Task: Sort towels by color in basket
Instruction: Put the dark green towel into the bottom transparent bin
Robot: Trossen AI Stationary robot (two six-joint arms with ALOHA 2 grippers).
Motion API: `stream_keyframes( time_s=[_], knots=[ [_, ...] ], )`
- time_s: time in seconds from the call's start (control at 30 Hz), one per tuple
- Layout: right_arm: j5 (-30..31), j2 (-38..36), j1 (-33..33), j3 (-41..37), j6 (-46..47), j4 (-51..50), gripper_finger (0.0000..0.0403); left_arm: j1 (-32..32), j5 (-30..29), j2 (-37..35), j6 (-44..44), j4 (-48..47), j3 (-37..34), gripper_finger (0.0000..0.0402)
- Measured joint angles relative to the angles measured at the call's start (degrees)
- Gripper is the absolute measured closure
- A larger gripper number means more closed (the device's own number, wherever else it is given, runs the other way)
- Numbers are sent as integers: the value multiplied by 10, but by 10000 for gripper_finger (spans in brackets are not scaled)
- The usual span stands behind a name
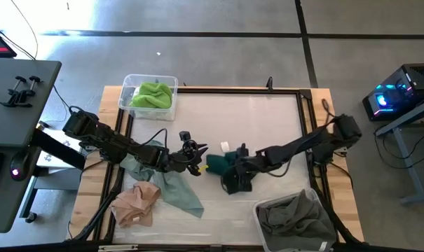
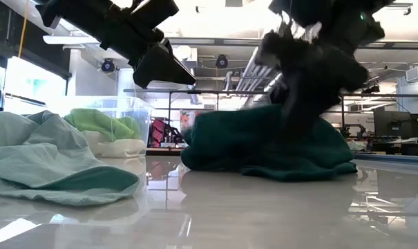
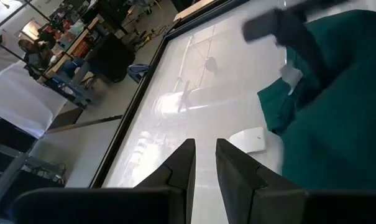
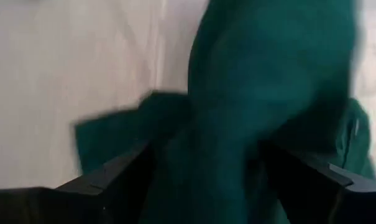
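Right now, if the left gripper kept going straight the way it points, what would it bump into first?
Probably the crumpled dark teal towel at the table's middle. The left gripper points toward it across a short stretch of bare tabletop, though depth is hard to judge.

A glossy white table [image 1: 268,126] with a pale wooden border carries everything. On it lie a dark teal towel [image 1: 219,164] near the middle, a pale mint towel [image 1: 176,189] and a peach towel [image 1: 136,204] touching it. A clear bin [image 1: 125,94] of lime green towel [image 1: 154,94] and a bin [image 1: 259,218] of grey towels [image 1: 296,218] occupy opposite corners.
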Motion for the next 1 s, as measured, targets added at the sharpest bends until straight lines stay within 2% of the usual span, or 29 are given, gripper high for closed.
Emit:
stream_keyframes(
  time_s=[0.13,0.27,0.4,0.53,0.67,0.73,0.83,1.0],
  knots=[
    [29,37,-2,0,0,-18,106,0,0,0,0,-1,0,351],
    [60,61,-3,3,5,-20,138,0,0,0,0,-2,0,351],
    [116,71,0,3,21,-31,203,0,0,0,-1,-2,0,351],
    [171,69,11,2,31,-50,290,0,0,0,-4,-12,0,351],
    [265,50,32,-2,101,-165,379,0,0,0,-5,-22,0,351],
    [281,28,50,-3,143,-214,390,-1,0,0,-4,-23,0,351],
    [286,-30,82,8,208,-275,373,-1,0,0,-5,-23,0,351],
    [332,-126,158,83,290,-399,383,-1,0,0,-4,-19,0,351]
  ],
)
